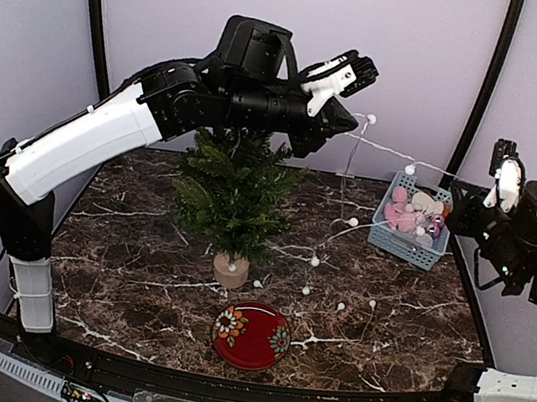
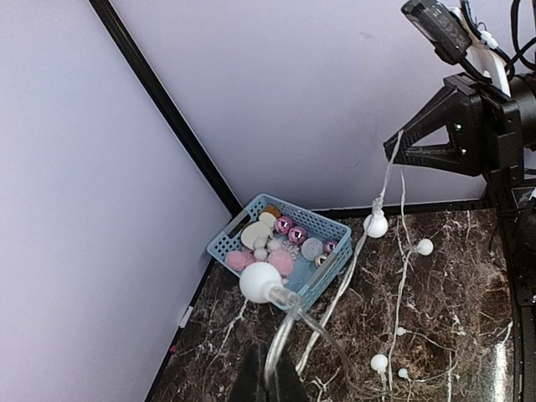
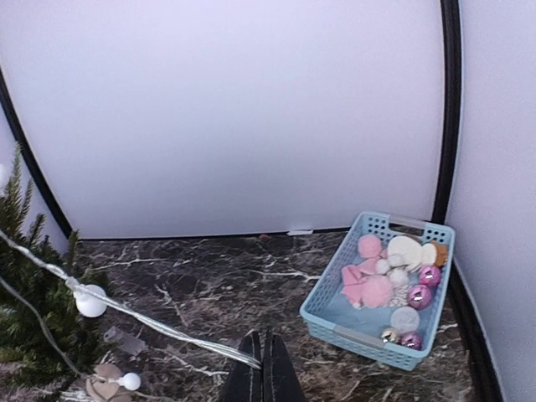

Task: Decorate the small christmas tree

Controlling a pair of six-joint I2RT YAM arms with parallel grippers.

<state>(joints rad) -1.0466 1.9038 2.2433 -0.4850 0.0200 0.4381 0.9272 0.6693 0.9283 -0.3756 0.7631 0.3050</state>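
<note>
Noting positions as we find them. The small christmas tree (image 1: pixel 234 196) stands upright on its wood stump, left of centre on the marble table (image 1: pixel 432 327), toward the far side. We see the left gripper (image 2: pixel 270 381) raised just right of the treetop, its jaws pinched together on a light string (image 1: pixel 410 169). The right gripper (image 3: pixel 264 375) sits at the far right beside the basket (image 1: pixel 403 245), jaws likewise closed on the same string. The string spans the air between the two grippers. The rest trails over the table right of the tree, dotted with white bulbs. The blue basket holds pink, white and shiny purple ornaments (image 3: pixel 373 289). We log a red flowered plate (image 1: pixel 250 335) on the near side of the tree, apart from it.
</note>
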